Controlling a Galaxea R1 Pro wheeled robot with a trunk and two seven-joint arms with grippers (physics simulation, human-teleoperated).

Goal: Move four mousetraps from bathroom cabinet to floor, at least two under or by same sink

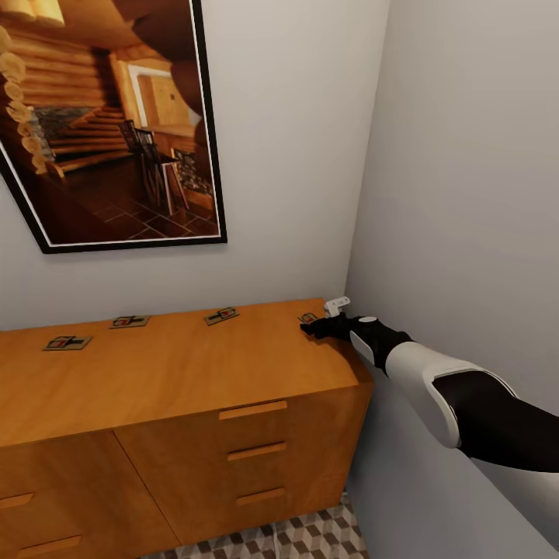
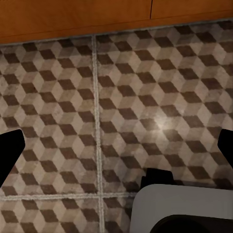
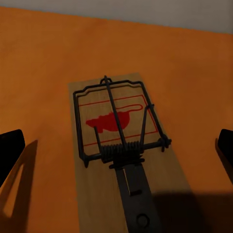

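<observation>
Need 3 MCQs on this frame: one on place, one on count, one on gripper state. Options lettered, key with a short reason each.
1. Where does the right gripper sit?
A. at the cabinet top's right end, by the corner wall
B. down at the floor tiles
C. at a drawer handle

2. How many mousetraps lie on the cabinet top?
A. two
B. three
C. four

3. How is the right gripper set?
A. shut on a trap
B. open, fingers either side of a trap
C. shut, empty

Key:
1 A: the head view shows the right arm reaching to the top's far right end.
2 C: left mousetrap, second mousetrap, third mousetrap, and the rightmost mousetrap at the gripper.
3 B: in the right wrist view the dark fingertips stand wide apart, and the trap lies untouched between them.
</observation>
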